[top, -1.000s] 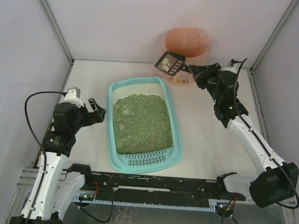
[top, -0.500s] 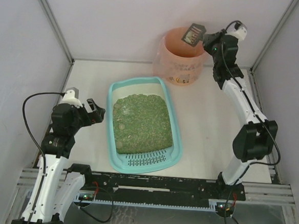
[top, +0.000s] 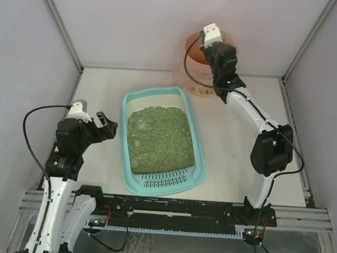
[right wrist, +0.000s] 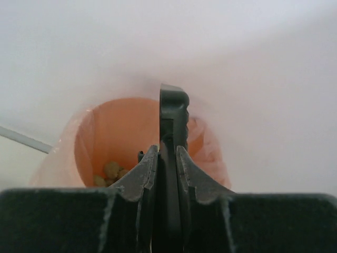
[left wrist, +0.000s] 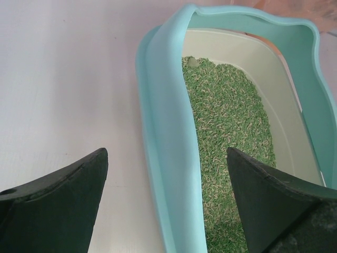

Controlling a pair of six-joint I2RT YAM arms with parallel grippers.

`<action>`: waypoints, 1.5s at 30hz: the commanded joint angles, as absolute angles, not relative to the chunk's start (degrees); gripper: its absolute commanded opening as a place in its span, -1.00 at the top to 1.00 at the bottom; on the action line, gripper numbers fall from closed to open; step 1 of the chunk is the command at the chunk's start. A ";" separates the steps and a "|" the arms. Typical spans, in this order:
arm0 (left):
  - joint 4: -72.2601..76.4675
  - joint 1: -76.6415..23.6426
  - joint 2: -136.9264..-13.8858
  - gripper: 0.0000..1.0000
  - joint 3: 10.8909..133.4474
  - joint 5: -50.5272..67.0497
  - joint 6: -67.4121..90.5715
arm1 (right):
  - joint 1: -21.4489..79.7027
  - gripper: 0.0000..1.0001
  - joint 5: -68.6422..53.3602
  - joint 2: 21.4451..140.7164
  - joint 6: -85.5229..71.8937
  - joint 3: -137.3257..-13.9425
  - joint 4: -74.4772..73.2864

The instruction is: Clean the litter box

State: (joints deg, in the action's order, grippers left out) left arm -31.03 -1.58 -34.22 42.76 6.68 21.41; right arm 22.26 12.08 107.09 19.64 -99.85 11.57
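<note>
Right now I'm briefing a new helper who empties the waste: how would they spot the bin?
At the white table's far edge, just past the far right corner of the teal litter box, stands a round bin lined with a pink bag, the right claw holding a black scoop over it. It alone is round and pink; the box is rectangular.

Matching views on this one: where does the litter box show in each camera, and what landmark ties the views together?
Top external: litter box at the table's centre, between the arms.
Left wrist: litter box fills the right half, its teal rim running up the middle.
Right wrist: not in it; only the scoop and the bin.
Shared landmark: pink-bagged bin, beyond the box from above, top-right corner in left wrist, centre-left in right wrist.
</note>
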 commanded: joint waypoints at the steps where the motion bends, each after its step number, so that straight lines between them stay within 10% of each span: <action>1: -28.73 -1.05 -33.64 -0.94 41.68 7.71 21.57 | 25.04 1.00 11.92 105.30 45.03 -96.63 25.95; 13: -28.70 -1.01 -33.96 -0.93 41.66 8.06 21.53 | 25.75 1.00 12.30 104.34 50.45 -94.29 28.94; 32: -27.68 -0.92 -38.20 -0.77 41.47 13.13 21.27 | 27.56 1.00 -2.57 76.60 -20.21 -80.69 5.49; 45: -27.32 -2.89 -42.29 -0.55 41.39 13.42 21.86 | 33.13 1.00 -5.52 75.17 -29.32 -78.64 -20.08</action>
State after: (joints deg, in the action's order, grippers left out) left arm -29.54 -1.65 -41.67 42.72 12.69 21.41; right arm 31.55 -4.64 76.86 -26.35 -79.31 -14.28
